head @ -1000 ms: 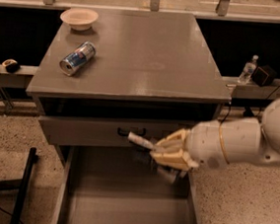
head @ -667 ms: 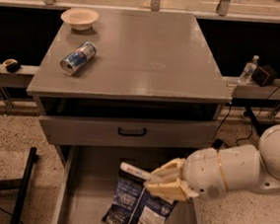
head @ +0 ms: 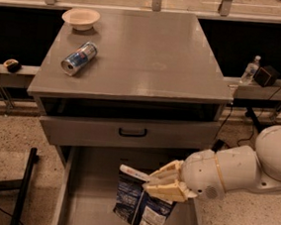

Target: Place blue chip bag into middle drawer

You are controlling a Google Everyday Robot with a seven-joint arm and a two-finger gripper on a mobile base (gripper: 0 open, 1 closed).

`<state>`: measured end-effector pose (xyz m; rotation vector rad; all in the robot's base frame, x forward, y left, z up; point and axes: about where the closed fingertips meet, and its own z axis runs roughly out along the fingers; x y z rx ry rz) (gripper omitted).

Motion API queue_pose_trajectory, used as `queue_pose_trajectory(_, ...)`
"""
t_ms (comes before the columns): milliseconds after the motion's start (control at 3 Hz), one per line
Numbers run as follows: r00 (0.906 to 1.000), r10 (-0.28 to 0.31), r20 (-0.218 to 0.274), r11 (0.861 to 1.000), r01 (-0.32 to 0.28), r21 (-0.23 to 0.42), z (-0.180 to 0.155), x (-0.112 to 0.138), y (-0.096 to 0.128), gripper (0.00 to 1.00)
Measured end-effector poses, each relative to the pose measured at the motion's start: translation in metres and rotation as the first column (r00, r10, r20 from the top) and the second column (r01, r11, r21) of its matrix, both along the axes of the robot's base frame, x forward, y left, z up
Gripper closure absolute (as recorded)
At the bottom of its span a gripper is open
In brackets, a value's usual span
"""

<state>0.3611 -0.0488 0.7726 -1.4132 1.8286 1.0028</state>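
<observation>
The blue chip bag point(head: 139, 208), crumpled dark-blue foil with white patches, hangs upright inside the open middle drawer point(head: 88, 199), its lower end near the drawer floor. My gripper point(head: 159, 185), cream-coloured fingers on a white arm reaching in from the right, is shut on the bag's upper right edge, over the right half of the drawer. The bag's white top edge sticks out to the left of the fingers.
Above the open drawer is a grey drawer front with a black handle point(head: 132, 132), pulled slightly out. On the cabinet top lie a blue-and-silver soda can point(head: 79, 58) and a white bowl point(head: 80, 17). A water bottle point(head: 250, 70) and black box point(head: 267, 75) stand on the right ledge.
My gripper has moved down from in front of the handled drawer front to above the open drawer, carrying the bag, which now hangs fully in view.
</observation>
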Motion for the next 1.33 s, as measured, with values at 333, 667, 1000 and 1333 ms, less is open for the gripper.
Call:
queue_pose_trajectory(333, 0.9925, -0.104, -0.065, 0.995, 0.104, 0.003, -0.094, 0.041, -0.020, 1.00)
queue_pose_trajectory(667, 0.9792, -0.173, -0.107, 0.984, 0.177, 0.032, -0.164, 0.081, -0.029, 1.00)
queue_pose_trajectory(1000, 0.9658, -0.213, -0.148, 0.974, 0.222, 0.045, -0.224, 0.110, -0.035, 1.00)
queue_pose_trajectory(1333, 0.9549, -0.240, -0.174, 0.965, 0.254, 0.059, -0.264, 0.127, -0.031, 1.00)
